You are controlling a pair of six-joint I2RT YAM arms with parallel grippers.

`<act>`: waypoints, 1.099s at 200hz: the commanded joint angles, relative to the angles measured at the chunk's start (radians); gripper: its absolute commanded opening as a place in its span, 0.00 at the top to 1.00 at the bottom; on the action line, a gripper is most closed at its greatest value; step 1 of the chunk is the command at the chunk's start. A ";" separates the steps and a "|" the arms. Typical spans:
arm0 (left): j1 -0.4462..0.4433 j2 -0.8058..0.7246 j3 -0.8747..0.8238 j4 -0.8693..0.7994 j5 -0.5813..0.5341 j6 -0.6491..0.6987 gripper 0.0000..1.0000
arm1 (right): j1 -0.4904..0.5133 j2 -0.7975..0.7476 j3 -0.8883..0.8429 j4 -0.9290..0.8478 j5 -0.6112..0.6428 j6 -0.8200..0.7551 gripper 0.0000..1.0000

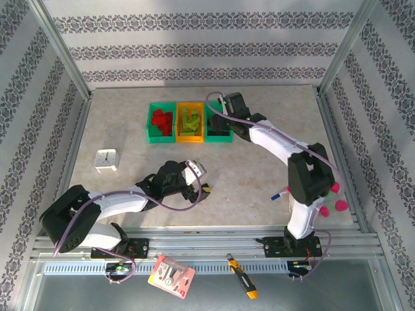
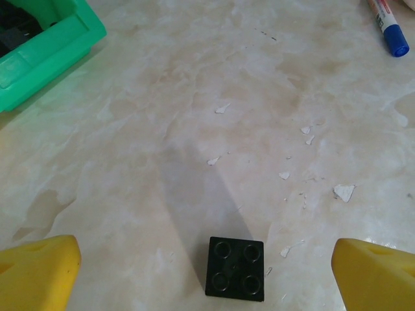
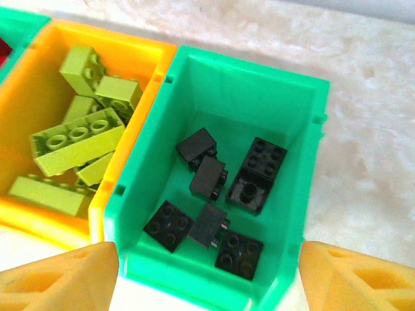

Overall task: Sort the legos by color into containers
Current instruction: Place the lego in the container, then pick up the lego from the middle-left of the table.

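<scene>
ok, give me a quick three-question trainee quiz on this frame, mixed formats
1. Fill in: the bricks in the green bin below the right fingers are ____.
2. The lime bricks lie in: A) that green bin B) the orange-yellow bin beside it C) a blue tray.
3. True or false: the black brick between the left fingers lies loose on the table, studs up.
Key: 1 black; 2 B; 3 true.

Both arms (image 1: 123, 204) wear white shells with black joints, lilac cables (image 1: 279, 133) and yellow fingertips (image 3: 58, 278) (blunt wedges).
</scene>
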 commanded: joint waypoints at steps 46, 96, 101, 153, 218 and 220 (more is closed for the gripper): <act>-0.030 0.126 0.086 -0.079 0.056 0.045 0.08 | -0.038 -0.262 -0.316 0.059 -0.037 0.090 0.25; -0.032 0.231 0.080 0.007 0.099 -0.008 0.29 | -0.056 -0.306 -0.385 0.061 -0.039 0.122 0.24; -0.032 0.239 0.077 0.015 0.096 -0.012 0.31 | -0.059 -0.307 -0.386 0.061 -0.039 0.123 0.24; -0.031 0.259 0.078 0.028 0.070 -0.007 0.63 | -0.068 -0.302 -0.373 0.061 -0.059 0.128 0.24; -0.030 0.133 0.051 -0.013 -0.016 -0.043 0.93 | -0.080 -0.363 -0.397 0.047 -0.068 0.147 0.23; -0.030 0.125 0.053 -0.018 -0.021 -0.045 0.93 | -0.080 -0.366 -0.398 0.046 -0.069 0.146 0.23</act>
